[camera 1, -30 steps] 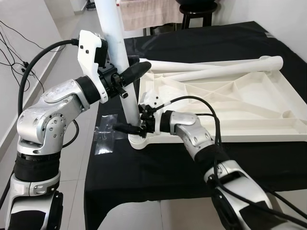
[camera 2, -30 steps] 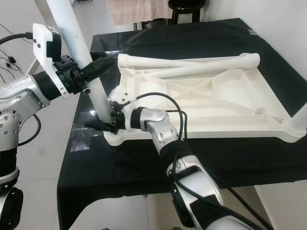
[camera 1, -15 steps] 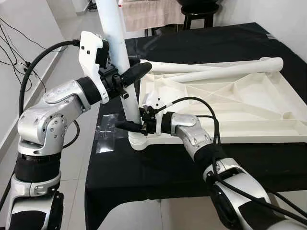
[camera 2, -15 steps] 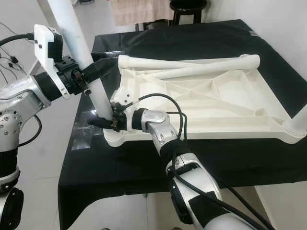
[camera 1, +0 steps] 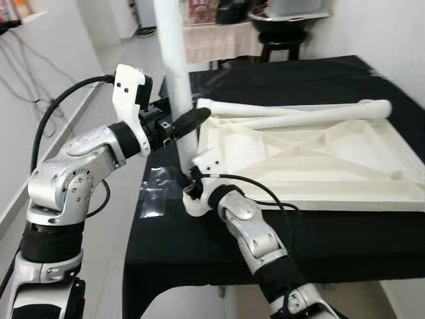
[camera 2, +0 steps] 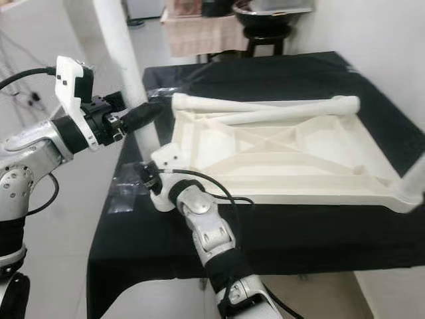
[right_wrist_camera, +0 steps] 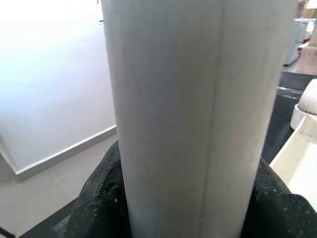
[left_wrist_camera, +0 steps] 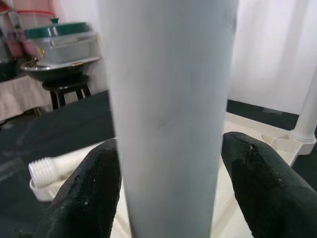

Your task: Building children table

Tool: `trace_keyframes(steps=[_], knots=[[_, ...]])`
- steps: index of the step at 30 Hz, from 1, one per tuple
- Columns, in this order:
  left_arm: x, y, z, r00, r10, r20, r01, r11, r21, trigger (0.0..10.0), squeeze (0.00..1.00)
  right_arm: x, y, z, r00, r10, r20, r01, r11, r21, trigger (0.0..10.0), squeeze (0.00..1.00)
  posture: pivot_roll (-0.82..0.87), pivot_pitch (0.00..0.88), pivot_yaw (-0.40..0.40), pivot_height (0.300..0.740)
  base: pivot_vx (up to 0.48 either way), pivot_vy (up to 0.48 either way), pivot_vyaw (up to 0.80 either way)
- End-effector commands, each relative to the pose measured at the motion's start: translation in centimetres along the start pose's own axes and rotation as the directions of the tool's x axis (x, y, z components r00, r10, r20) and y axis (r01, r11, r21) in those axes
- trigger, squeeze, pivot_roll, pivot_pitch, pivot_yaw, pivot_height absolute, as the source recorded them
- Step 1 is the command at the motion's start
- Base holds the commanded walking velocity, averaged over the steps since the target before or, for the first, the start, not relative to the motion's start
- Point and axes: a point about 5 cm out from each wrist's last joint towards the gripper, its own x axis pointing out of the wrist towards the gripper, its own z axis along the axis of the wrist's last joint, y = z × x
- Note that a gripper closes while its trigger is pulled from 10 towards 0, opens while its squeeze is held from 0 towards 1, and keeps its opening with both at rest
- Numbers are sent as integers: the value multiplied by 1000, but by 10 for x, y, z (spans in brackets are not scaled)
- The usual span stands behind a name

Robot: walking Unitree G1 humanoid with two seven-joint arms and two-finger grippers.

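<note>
Both grippers clamp one upright white table leg (camera 1: 174, 73); our left gripper (camera 1: 178, 123) pinches it partway up its length, fingers (left_wrist_camera: 91, 191) pressed against either side of the tube, while our right gripper (camera 1: 190, 184) wraps it low down, just above the corner socket (camera 1: 194, 203), its black pads (right_wrist_camera: 99, 203) hugging the tube from both sides; we judge this two-height hold keeps the leg plumb over the socket while it is seated or turned home, the upper grip steering the tilt and the lower one guiding the foot.

The leg stands at the near left corner of the upturned white tabletop (camera 1: 312, 156), which lies underside up on the black-clothed table (camera 1: 199, 246) so that its sockets face us; the leg's base touches that corner, right beside our lower gripper; two more loose legs (camera 1: 299, 113) lie across the far rim of the tabletop, one showing a threaded end (left_wrist_camera: 42, 168), well apart from both grippers; a clear plastic bag (camera 1: 151, 189) rests on the cloth just beside the worked corner; another leg (camera 2: 413, 176) already stands at the near right corner.
</note>
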Motion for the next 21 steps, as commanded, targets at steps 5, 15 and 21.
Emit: trace_keyframes(steps=[5, 15, 21], knots=[[-4, 3, -4, 1000, 10, -14, -10, 1000, 5, 10000, 0, 7, 28, -7, 995, 6, -95, -2, 999, 45, 0, 0, -20, 91, 67, 740, 0, 0, 0], [-4, 4, -2, 1000, 6, -8, -6, 1000, 9, 0, 0, 6, 27, 4, 999, 43, -33, -41, 998, 55, 10000, 0, -18, 85, 69, 740, 0, 0, 0], [-4, 4, -3, 1000, 6, -10, -6, 1000, 12, 0, 0, 9, 0, 20, 979, 194, 65, -198, 979, 56, 10000, 1000, -19, 83, 67, 740, 0, 0, 0]])
